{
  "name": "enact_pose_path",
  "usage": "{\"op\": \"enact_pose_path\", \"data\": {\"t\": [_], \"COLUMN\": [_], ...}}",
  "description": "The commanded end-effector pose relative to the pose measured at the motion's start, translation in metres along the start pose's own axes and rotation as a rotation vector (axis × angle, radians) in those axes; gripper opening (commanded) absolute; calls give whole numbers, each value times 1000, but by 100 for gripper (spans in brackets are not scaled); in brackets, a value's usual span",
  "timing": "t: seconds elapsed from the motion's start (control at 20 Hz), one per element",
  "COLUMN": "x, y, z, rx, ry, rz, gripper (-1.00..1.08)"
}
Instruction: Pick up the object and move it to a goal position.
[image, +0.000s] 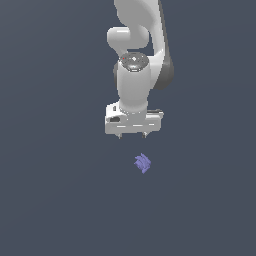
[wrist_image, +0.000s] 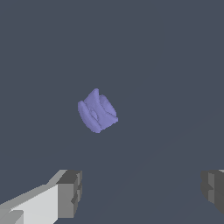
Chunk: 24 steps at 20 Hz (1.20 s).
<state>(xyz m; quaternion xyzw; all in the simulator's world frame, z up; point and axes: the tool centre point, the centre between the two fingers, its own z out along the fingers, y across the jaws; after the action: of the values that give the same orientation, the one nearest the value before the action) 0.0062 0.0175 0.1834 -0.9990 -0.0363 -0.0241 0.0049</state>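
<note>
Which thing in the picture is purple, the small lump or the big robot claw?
The small faceted lump is purple. The end effector above it is white with grey fingertips, and it holds nothing.

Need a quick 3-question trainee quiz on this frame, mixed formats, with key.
1. True or false: the hand is shut on the purple lump.
2. In the exterior view, the lump lies: A) below the hand and slightly toward the view's right, B) above the arm, C) far at the view's left edge.
3. Fill in: in the wrist view, the lump sits clear of both fingers, which stand wide ____.

Key: 1 false; 2 A; 3 apart.
</note>
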Motion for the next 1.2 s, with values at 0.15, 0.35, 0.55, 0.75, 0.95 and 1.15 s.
{"op": "enact_pose_path", "data": {"t": [0.15, 0.35, 0.55, 0.75, 0.95, 1.15], "x": [0, 1, 1, 1, 4, 9], "y": [-5, -22, -25, -25, -26, -28], "z": [1, 4, 4, 5, 9, 17], "rx": [2, 7, 8, 8, 6, 4], "ry": [-5, -21, -25, -25, -26, -29], "rz": [-8, -36, -42, -46, -76, -131], "gripper": [100, 100, 100, 100, 100, 100]}}
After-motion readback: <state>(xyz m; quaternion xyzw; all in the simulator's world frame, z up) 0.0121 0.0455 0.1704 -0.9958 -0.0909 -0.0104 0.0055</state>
